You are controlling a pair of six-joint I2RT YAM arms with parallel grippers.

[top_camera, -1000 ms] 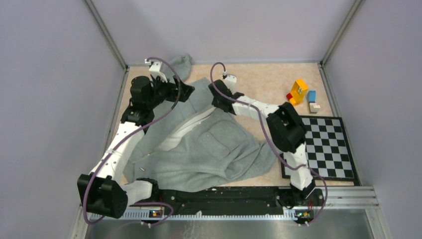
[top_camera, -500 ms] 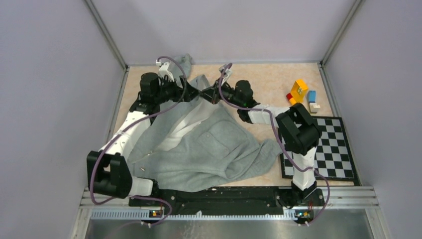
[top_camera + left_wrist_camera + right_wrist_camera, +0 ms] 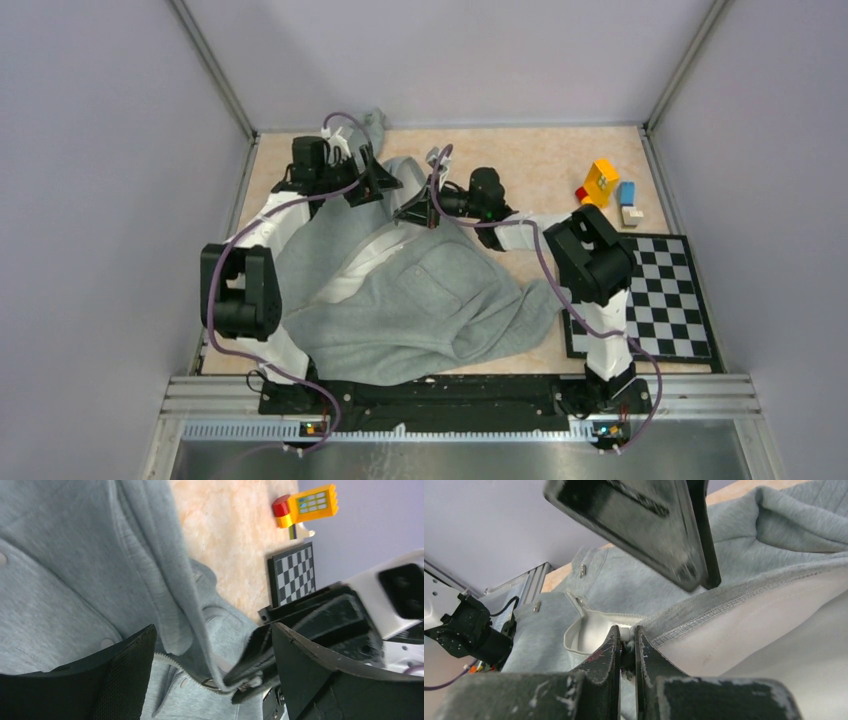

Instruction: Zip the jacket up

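Observation:
The light grey jacket (image 3: 400,300) lies rumpled across the table, its front open and the white lining (image 3: 372,255) showing. My right gripper (image 3: 418,210) is shut on the jacket's front edge at the zipper (image 3: 626,636), with a small white bit pinched between the fingertips. My left gripper (image 3: 376,185) hangs just left of it, open. In the left wrist view its fingers (image 3: 117,675) straddle the jacket's edge and the zipper teeth (image 3: 175,662); the left gripper (image 3: 215,667) holds nothing. The right gripper's black fingers (image 3: 260,672) show between them.
Yellow and red toy blocks (image 3: 598,185) and a blue block (image 3: 626,192) stand at the back right. A checkerboard (image 3: 655,295) lies on the right of the table. Grey walls close in the left, back and right sides.
The left gripper has come down and slightly right, close to the right gripper. The right gripper has moved left and nearer, drawing the jacket's edge with it.

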